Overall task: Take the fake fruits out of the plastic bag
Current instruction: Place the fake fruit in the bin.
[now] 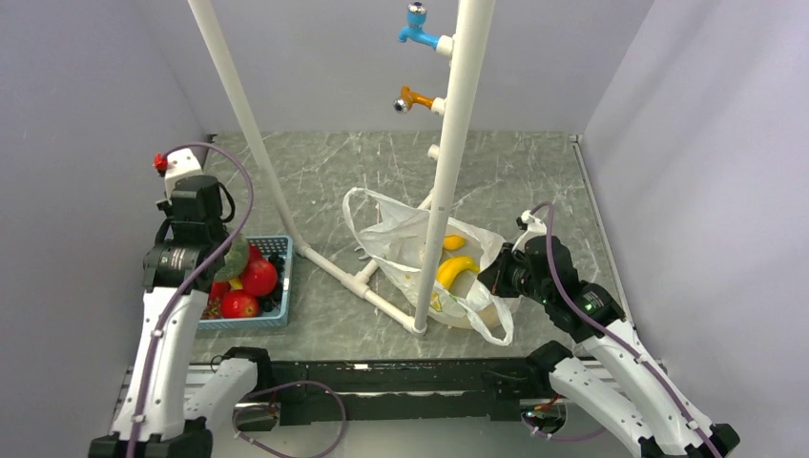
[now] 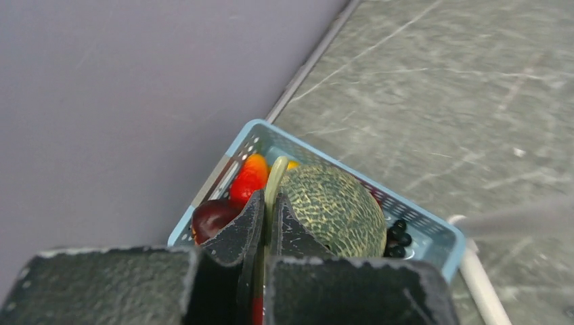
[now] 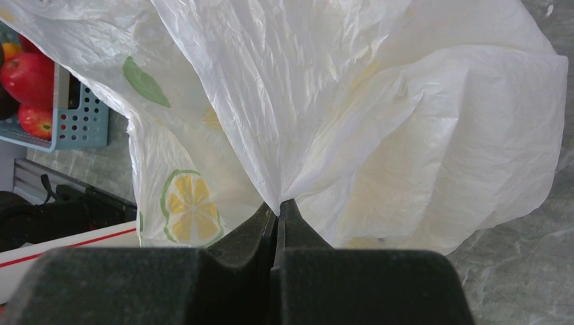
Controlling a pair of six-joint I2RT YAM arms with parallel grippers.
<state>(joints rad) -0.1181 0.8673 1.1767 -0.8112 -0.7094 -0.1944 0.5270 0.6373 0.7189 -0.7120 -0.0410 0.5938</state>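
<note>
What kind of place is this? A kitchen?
Probably a robot test booth, not a real kitchen: plain grey walls box in the table, two robot arms stand at its edge, and toy-like taps hang on a white pipe frame.

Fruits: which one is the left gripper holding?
Seemingly a red one, pinched by its thin green stem in the left gripper; the other red fruits lie free in the basket.

Plastic bag (image 1: pixel 396 239), mouth open, right of tabletop (image 1: pixel 363 162) centre, crossed by a white pipe post (image 1: pixel 441 191); yellow banana (image 1: pixel 456 271) inside. Right gripper (image 1: pixel 496 277) at the bag's right edge. Left gripper (image 1: pixel 219 252) over a light-blue basket (image 1: pixel 277 317) of red apples (image 1: pixel 258 279) at the left edge, green melon (image 1: pixel 236 256) among them.
</note>
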